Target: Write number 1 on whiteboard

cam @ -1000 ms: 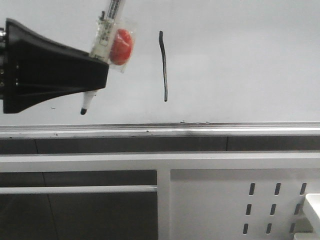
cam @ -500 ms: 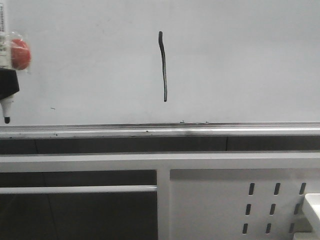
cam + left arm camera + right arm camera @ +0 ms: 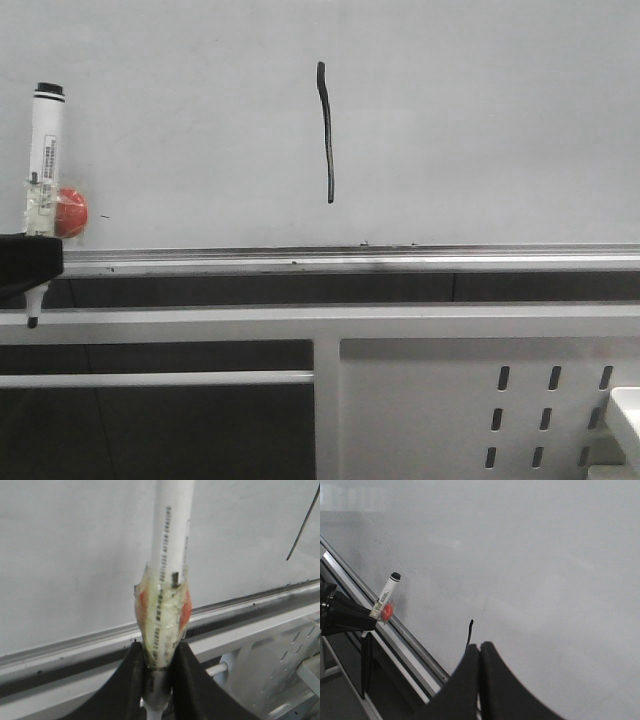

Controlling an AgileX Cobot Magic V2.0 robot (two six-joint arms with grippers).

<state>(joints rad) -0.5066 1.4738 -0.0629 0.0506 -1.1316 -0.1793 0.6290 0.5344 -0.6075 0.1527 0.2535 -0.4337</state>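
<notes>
Nearest us, our left gripper has its black fingers clamped on the white marker pen, upright, tip down. Our right gripper is pressed together, empty. Beyond, on the glossy whiteboard, the thin black number 1 stands vertical, well to the pen's right.

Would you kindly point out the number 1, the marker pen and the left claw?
number 1 (image 3: 327,130), front view, mid-stroke.
marker pen (image 3: 45,150), front view, white barrel.
left claw (image 3: 157,680), left wrist view, between its fingertips.
</notes>
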